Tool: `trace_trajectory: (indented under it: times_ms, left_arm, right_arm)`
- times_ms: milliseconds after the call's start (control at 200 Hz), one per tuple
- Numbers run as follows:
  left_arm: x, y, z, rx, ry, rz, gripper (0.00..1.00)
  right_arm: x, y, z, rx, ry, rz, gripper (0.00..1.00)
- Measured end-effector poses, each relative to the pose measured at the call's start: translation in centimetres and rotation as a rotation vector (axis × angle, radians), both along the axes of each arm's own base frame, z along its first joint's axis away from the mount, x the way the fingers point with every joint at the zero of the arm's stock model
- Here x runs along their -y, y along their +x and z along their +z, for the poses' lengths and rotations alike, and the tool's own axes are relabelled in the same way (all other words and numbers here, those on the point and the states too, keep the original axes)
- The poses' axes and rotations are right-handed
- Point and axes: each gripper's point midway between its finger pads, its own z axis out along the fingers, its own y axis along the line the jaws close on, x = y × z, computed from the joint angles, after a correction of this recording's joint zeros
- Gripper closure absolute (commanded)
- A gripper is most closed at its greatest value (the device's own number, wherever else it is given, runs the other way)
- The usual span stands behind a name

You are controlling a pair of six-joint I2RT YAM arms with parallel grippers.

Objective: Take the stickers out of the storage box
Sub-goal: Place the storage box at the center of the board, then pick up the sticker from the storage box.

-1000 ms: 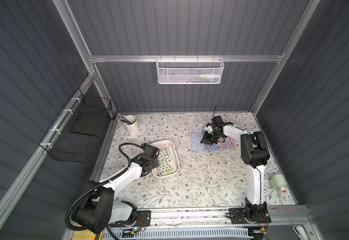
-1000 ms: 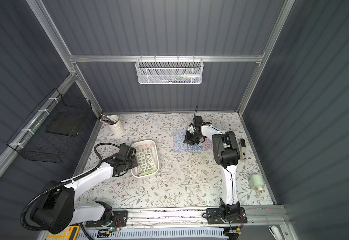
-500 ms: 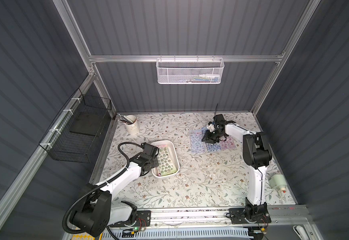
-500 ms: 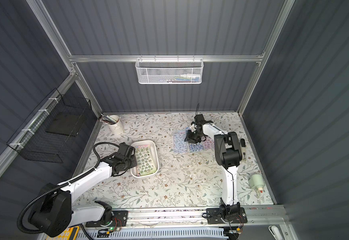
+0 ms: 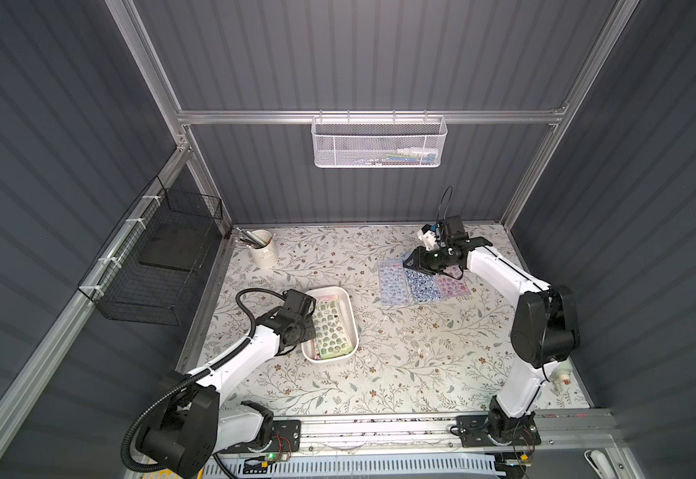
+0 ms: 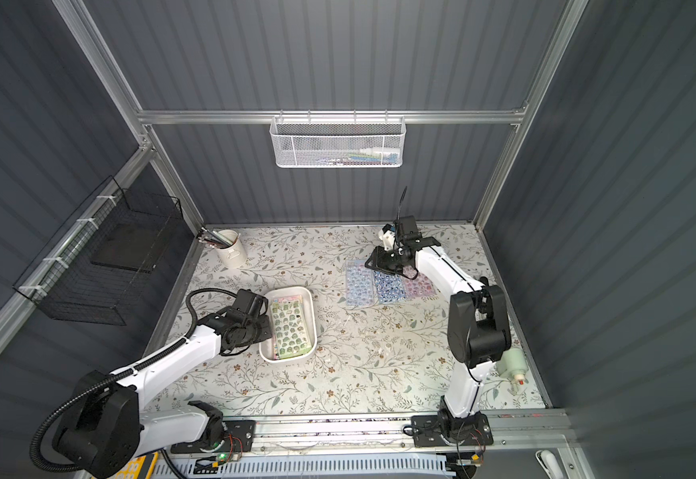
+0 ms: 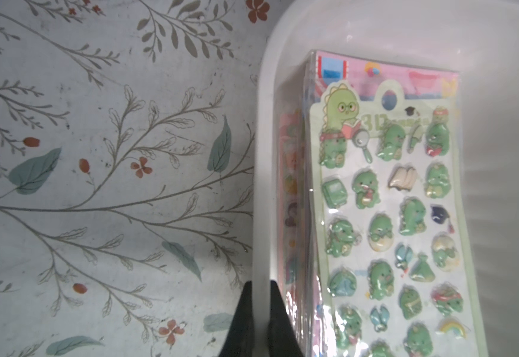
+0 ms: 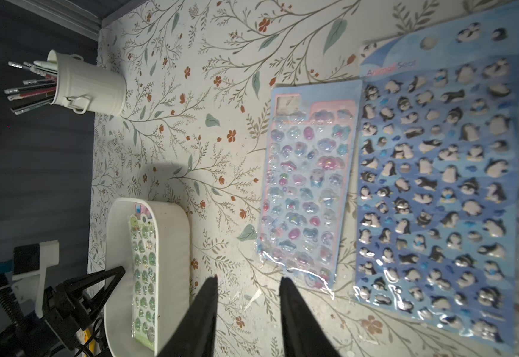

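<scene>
The storage box (image 5: 353, 319) (image 6: 314, 327) (image 8: 171, 247) is a white tray left of the table's middle. It holds a stack of stickers, with a green dinosaur sheet (image 5: 332, 329) (image 6: 290, 327) (image 7: 391, 216) on top. My left gripper (image 7: 260, 282) (image 5: 311, 309) is shut on the box's left wall, one finger inside and one outside. Three sticker sheets lie flat at the back right: a pastel one (image 5: 392, 284) (image 8: 307, 191), a blue penguin one (image 5: 421, 286) (image 8: 437, 173) and a pink one (image 5: 450, 286). My right gripper (image 8: 249, 278) (image 5: 408, 262) hangs open and empty over their far ends.
A white cup of pencils (image 5: 263, 249) stands at the back left. A black wire basket (image 5: 159, 261) hangs on the left wall and a white mesh basket (image 5: 379, 143) on the back wall. A small pale bottle (image 5: 560, 375) lies at the right edge.
My right gripper's jaws have spread apart above the sheets on the table, and that arm's elbow has shifted a little to the right. The left arm and the box have moved slightly toward the front.
</scene>
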Motion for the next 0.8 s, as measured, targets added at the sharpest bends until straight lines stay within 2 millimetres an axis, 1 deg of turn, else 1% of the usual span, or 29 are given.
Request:
trace_trajectory:
  times_ms: [90,170,225,385,475,550,625,690,750,800]
  left_arm:
    - [0.1,-0.2,-0.1,-0.007,-0.003,-0.011,0.69]
    - [0.0,-0.4,0.1,-0.005,0.002,-0.022,0.59]
    - [-0.1,-0.5,0.4,-0.002,0.001,-0.019,0.56]
    - [-0.6,-0.8,1.3,0.02,0.01,-0.015,0.56]
    - [-0.9,-1.1,1.8,0.031,0.016,-0.009,0.53]
    - [-1.2,-1.2,2.4,0.038,0.023,-0.005,0.52]
    - [-1.2,-1.1,3.3,0.055,0.019,-0.002,0.53]
    - [-1.1,-0.9,4.3,0.079,0.006,-0.002,0.57]
    - [-0.8,-0.6,5.2,0.095,-0.008,-0.005,0.6]
    - [-0.6,-0.3,5.9,0.108,-0.016,-0.005,0.61]
  right_arm:
    - [-1.7,-2.5,-0.5,-0.015,0.005,0.039,0.64]
    - [-3.6,-4.6,-1.0,-0.028,-0.001,0.088,0.64]
    - [-4.9,-5.8,-1.1,-0.031,-0.008,0.121,0.64]
    - [-8.4,-8.5,-0.4,-0.002,-0.026,0.211,0.63]
    - [-10.0,-9.7,0.2,0.018,-0.04,0.252,0.61]
    - [-11.4,-10.5,1.0,0.044,-0.049,0.285,0.6]
    - [-12.6,-11.1,1.8,0.075,-0.057,0.309,0.6]
    - [-13.5,-11.3,2.2,0.093,-0.064,0.324,0.6]
    - [-14.2,-11.4,2.0,0.1,-0.075,0.333,0.6]
    - [-14.6,-11.3,1.4,0.096,-0.092,0.335,0.6]
